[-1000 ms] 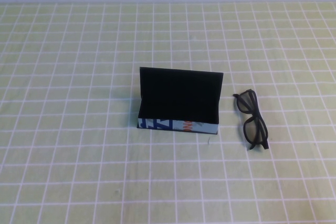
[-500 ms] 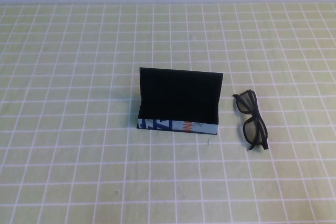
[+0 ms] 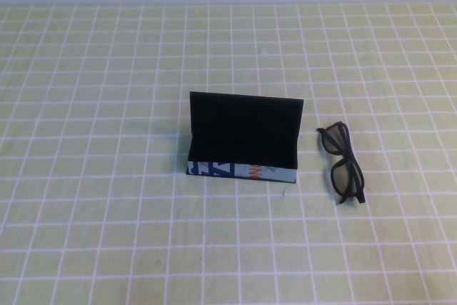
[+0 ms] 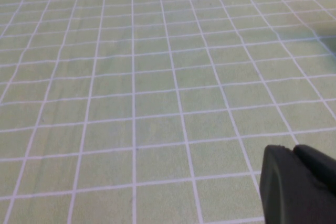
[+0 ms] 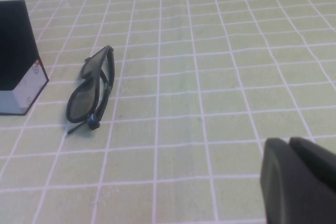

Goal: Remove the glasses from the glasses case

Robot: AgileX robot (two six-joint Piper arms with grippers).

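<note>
On a green cloth (image 3: 107, 176) ruled into squares by thin white lines, the case (image 3: 244, 137) stands near the middle, a matte black rectangular box with its flat lid tipped up behind it and a front panel printed white, blue and orange. Its dark inside shows nothing I can make out. The glasses (image 3: 343, 163) lie on the cloth just to the right of the case and apart from it, arms folded, a thick dark plastic frame around dark squarish lenses. The left gripper (image 4: 299, 184) shows only as a rounded black lump over bare cloth; the right gripper (image 5: 299, 179) looks the same, well apart from the glasses. Neither touches anything, and both are closed.
</note>
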